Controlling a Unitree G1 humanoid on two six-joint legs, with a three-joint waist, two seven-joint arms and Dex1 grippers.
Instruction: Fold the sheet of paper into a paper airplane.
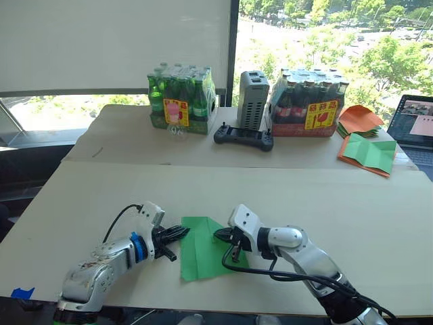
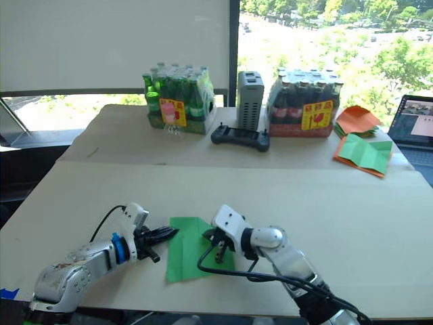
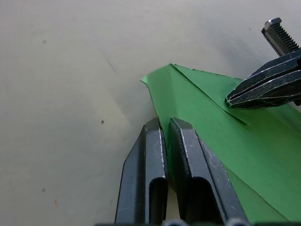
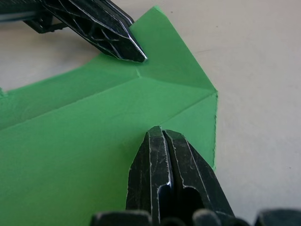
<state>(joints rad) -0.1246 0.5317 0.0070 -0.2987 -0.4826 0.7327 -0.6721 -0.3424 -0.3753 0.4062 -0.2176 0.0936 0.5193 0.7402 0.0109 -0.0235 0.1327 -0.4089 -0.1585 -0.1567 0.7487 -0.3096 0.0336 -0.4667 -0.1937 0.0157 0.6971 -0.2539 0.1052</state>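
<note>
Pressing creases into sheet of paper [image 1: 203, 250], flat on near desk [image 1: 352, 203] between both arms. Left tool [image 3: 163, 123] fingers together at its left edge; right tool [image 4: 162, 132] together on top. Early folds only, no dart yet.

You've got open worktop [image 1: 352, 210] all around the sheet of paper [image 1: 203, 249], left, right and ahead. Only the two tools crowd it: the left tool [image 1: 181, 232] touches its left edge, the right tool [image 1: 221, 235] presses on its right part. Bottle packs [image 1: 183, 98], a controller [image 1: 243, 137] and orange sheets [image 1: 358, 118] sit well apart at the far edge.
</note>
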